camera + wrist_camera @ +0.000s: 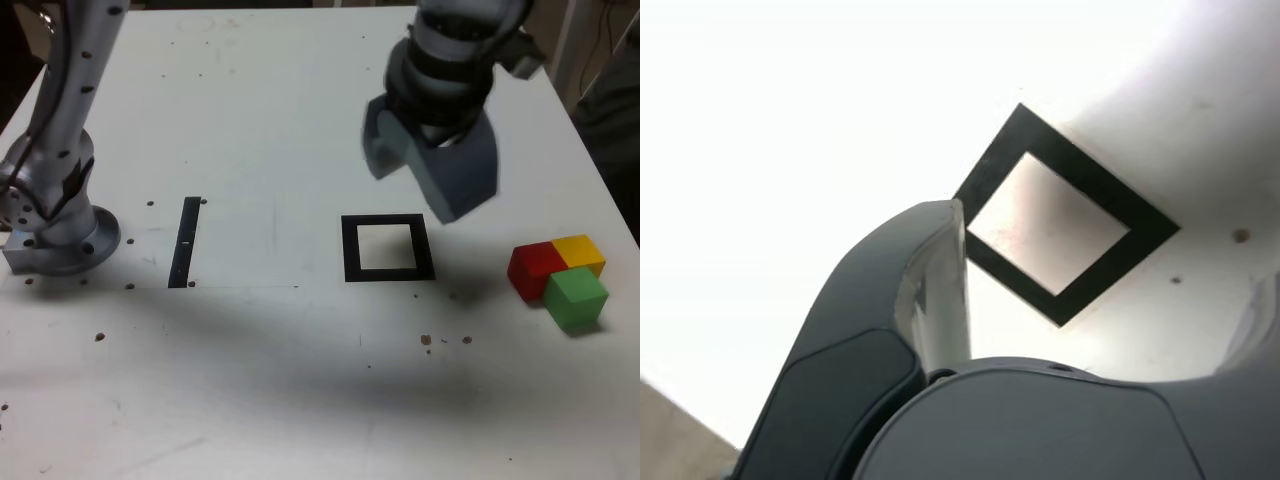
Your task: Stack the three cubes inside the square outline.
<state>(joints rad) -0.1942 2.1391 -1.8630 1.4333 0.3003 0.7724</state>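
Observation:
The three cubes sit bunched together on the white table at the exterior view's right: red point(533, 268), yellow point(581, 251) behind it and green point(577, 301) in front, all touching. The square outline point(388, 270) is a thick black frame with a pale centre near the table's middle, and nothing lies inside it. My gripper point(418, 188) hangs in the air just above and behind the outline, open and holding nothing, well left of the cubes. The wrist view shows one dark finger point(890, 320) and the outline point(1092, 172) beyond it. No cube appears in that view.
A thin black strip point(185, 241) lies left of the outline in the exterior view. The arm's metal base point(60, 235) stands at the far left. The table's right edge point(600, 180) runs close behind the cubes. Small dark specks dot the table.

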